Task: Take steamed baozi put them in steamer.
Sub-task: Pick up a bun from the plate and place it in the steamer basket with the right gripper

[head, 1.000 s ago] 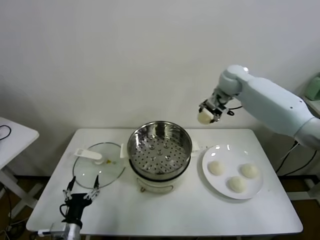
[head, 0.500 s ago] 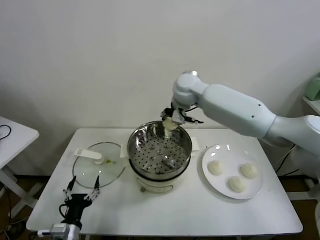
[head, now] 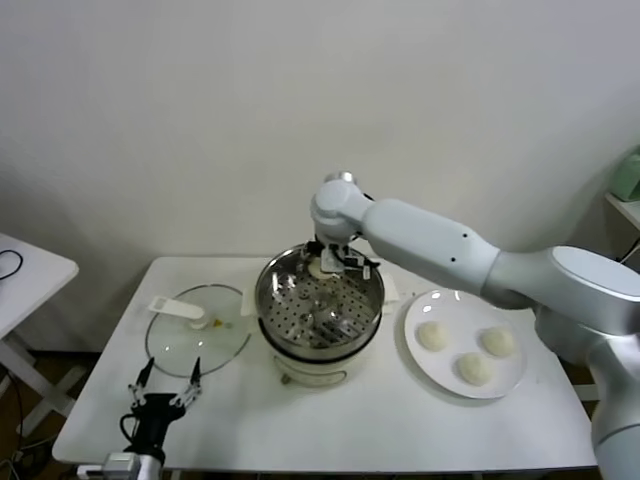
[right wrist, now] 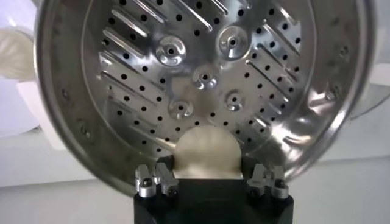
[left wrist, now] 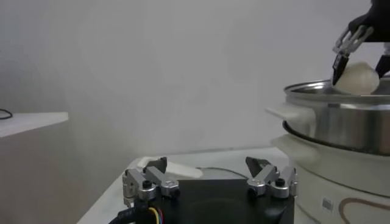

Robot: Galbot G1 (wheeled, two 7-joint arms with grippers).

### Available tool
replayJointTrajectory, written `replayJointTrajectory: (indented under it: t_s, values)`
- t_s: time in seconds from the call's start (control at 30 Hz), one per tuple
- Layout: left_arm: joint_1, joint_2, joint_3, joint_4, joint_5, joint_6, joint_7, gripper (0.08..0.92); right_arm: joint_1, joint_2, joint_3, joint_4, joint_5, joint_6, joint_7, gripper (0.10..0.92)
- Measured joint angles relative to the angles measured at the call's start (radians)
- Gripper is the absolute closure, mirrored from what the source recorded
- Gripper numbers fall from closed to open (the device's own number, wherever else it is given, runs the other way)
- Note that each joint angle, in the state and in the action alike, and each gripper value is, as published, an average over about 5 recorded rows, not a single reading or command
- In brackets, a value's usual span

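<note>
— Where did your right end effector [head: 330,262] stand?
— Pinching one baozi [right wrist: 207,151] over the steamer [head: 372,292]'s far rim; the perforated floor lay straight below.
— Your left end effector [head: 165,385]?
— Spread, parked by the counter [head: 380,420]'s near edge.

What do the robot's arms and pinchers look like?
The right arm is smooth, fat and pale bluish-white with round joints. The right gripper is small and black. The left gripper is black too, with silver finger mounts, dark tips, and red and yellow wires at its base.
</note>
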Motion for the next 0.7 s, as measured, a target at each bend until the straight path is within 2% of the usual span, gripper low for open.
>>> replayJointTrajectory:
  t_s: [0.53, 0.7]
  values:
    - [-0.005, -0.004, 0.004, 0.011, 0.002, 0.003, -0.003, 0.177, -0.055, 0.049, 0.015, -0.085, -0.070, 0.033, 0.011, 0.327]
    - [-0.006, -0.004, 0.004, 0.013, 0.002, 0.003, -0.003, 0.177, -0.063, 0.059, 0.023, -0.096, -0.089, 0.046, 0.019, 0.293]
